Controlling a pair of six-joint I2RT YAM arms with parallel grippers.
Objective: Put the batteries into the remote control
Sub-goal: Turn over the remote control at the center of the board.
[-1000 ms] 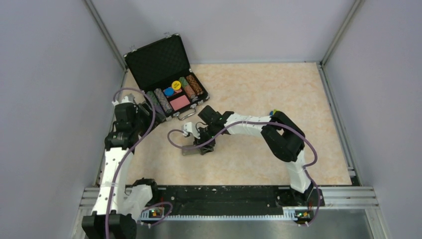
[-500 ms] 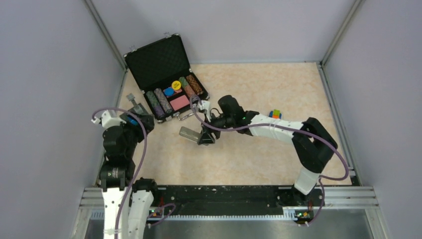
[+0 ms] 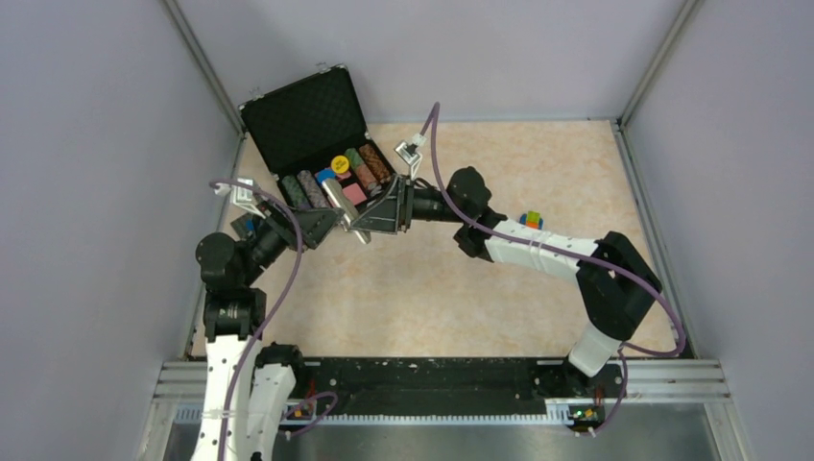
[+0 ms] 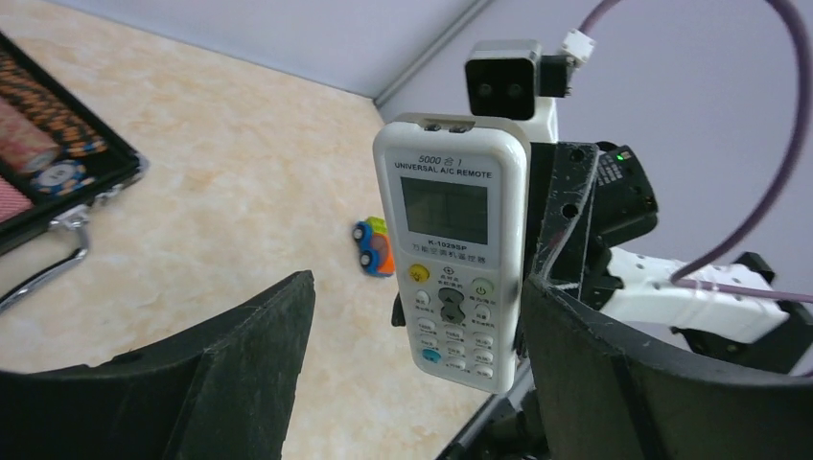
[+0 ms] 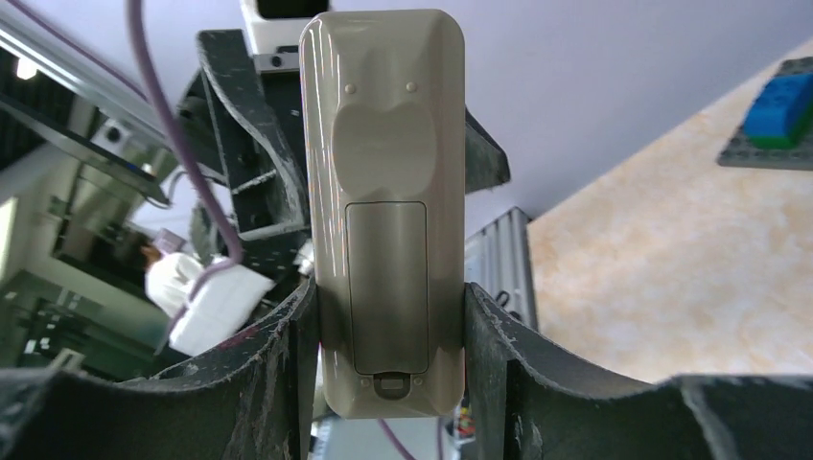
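Here's the floor of play: a beige marbled tabletop (image 3: 480,288), boxed in by plain lilac-grey walls (image 3: 96,192) with metal posts in the far corners and a black mounting rail (image 3: 432,384) along the near edge. At the far left sits an open black hard-shell case (image 3: 305,120) with rows of coloured poker chips (image 3: 360,168). A small orange-green-blue block toy (image 3: 530,220) lies alone on the right of the table.

Centre stage, the small flat white rectangular remote control (image 4: 451,254) is up in the air, just in front of the case. The right gripper (image 5: 388,292) is clamped on its long edges near the bottom end. The left gripper (image 4: 417,281) faces its buttons and screen, jaws spread wide around it. One finger stands well clear; whether the other touches the remote's edge, I cannot tell.

From the right wrist we get the greyish back, and the battery cover is on, so the compartment is hidden. A grey square plate (image 5: 743,153) carrying a blue block (image 5: 781,101) is cut off at that view's corner. From above the left arm mostly covers it. The remote's bottom end is in plain sight between the right gripper's fingers, and the clutter at that view's left edge is hard to read.
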